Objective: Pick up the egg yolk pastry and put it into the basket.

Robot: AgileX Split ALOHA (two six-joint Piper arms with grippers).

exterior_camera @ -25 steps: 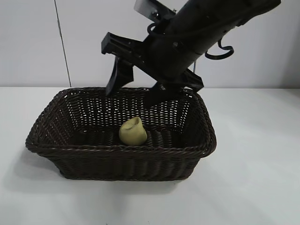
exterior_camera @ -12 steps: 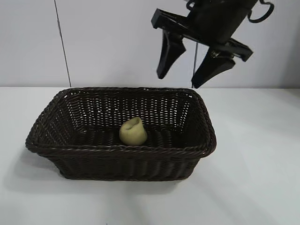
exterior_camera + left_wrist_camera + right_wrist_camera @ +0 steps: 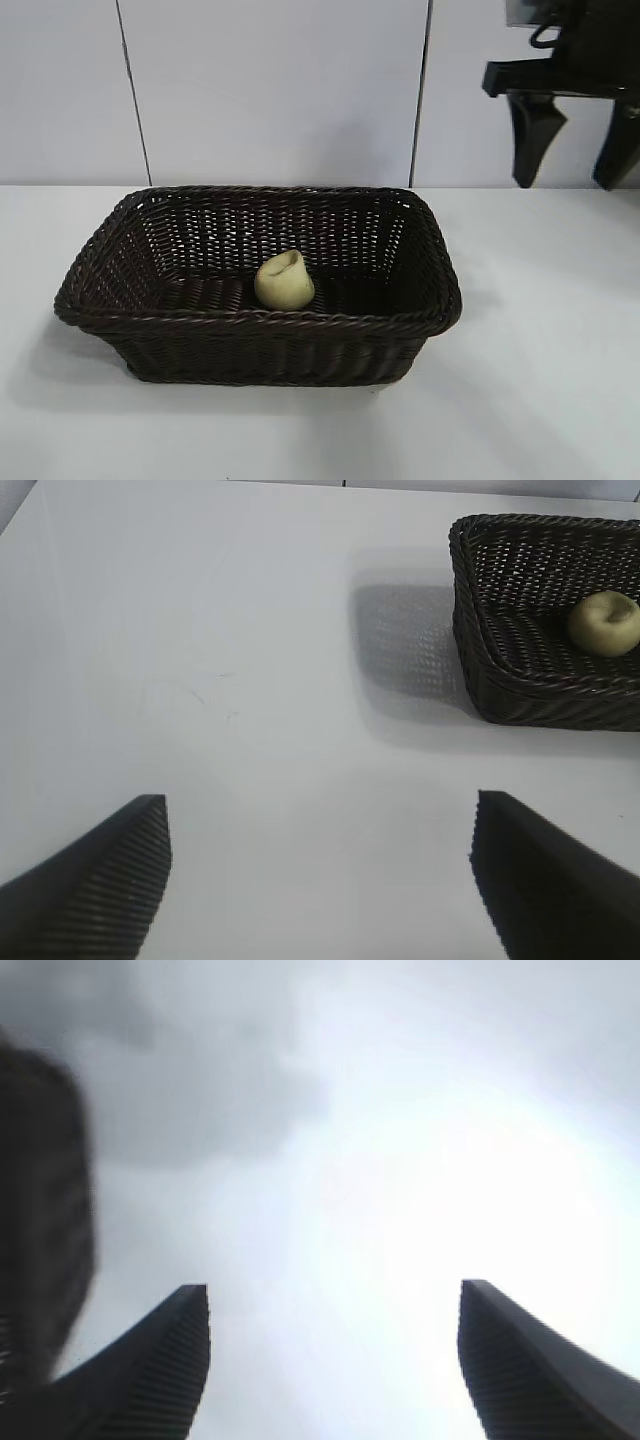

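Resting on the woven floor near the middle of the basket (image 3: 258,322), toward its front wall, the egg yolk pastry (image 3: 284,281) is seen sitting free, with nothing touching it and its creased top turned upward. The placing is judged done: the pastry is enclosed by the sloping sides on all four sides, so it cannot roll onto the white table (image 3: 540,380) on which the basket stands. The right gripper (image 3: 574,150) is seen high at the right edge of the exterior view, above the table and well apart from the basket, its two dark fingers pointing downward and spread wide with nothing between them. In the right wrist view the same released state is confirmed, since only pale, empty background is shown between the fingertips (image 3: 170,1350). Such a raised, off-to-the-side pose is judged to suit a retreat that keeps the arm clear of the braided rim. The pastry therefore lies far below and to the left of these fingers, out of their reach. The left gripper (image 3: 315,880) is not visible in the exterior view; from its wrist view it is held above bare table, its fingers spread apart and empty, with the basket (image 3: 500,660) and the pastry (image 3: 604,622) seen farther off to one side, well apart from its fingertips (image 3: 110,880).
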